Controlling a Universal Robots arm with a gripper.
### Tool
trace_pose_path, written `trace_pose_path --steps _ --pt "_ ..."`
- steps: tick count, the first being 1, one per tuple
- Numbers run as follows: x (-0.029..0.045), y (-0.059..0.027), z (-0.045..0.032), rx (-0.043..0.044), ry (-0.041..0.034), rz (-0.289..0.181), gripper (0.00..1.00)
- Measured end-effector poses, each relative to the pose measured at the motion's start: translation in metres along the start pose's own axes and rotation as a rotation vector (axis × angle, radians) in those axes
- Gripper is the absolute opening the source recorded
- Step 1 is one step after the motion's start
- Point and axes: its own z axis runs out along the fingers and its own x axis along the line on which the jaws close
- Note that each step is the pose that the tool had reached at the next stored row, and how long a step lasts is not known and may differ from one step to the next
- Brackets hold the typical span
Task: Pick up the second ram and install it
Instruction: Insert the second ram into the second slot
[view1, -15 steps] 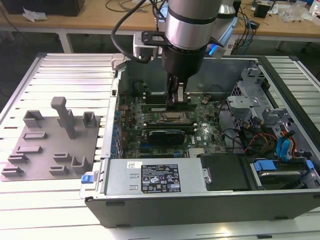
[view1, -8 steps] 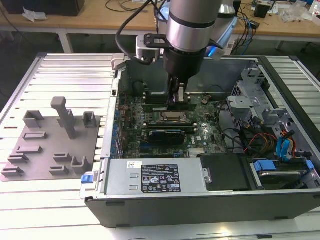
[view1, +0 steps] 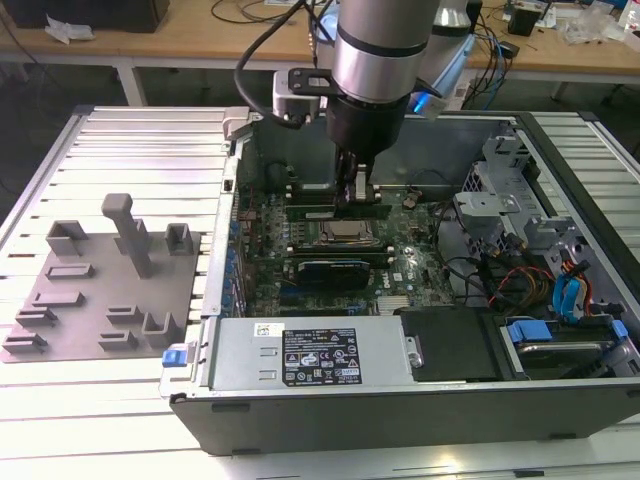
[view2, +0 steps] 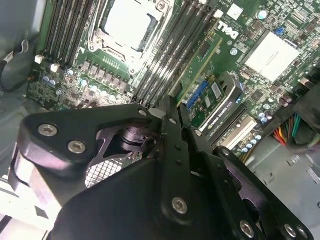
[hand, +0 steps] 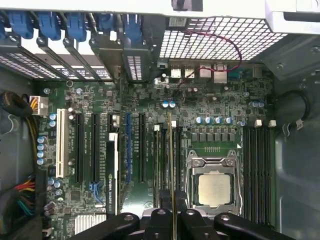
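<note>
Hovering inside one open computer case (view1: 590, 290) on the counter (view1: 120, 160), over one motherboard (hand: 150, 100), the single tool (hand: 172, 217) grips the second ram (hand: 170, 165) edge-on, long axis along the memory slots (hand: 162, 160) beside the processor socket (hand: 215, 187); still held above the slots, not seated.

Power supply (view1: 250, 350), near side of the case: black label (view1: 320, 358) with white print and compliance marks, too small to read. Motherboard (view2: 250, 20): white logo (view2: 227, 31) by the memory slots in the second wrist view, and illegible white silkscreen along the expansion slots (hand: 86, 145). The second ram (hand: 171, 160) sits edge-on, so any print can't be read.
</note>
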Motion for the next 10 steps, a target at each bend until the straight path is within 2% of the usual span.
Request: trace_pose_path --steps 10 --pt "-0.0046 -0.0007 0.0154 0.0 0.0001 0.0 0.11"
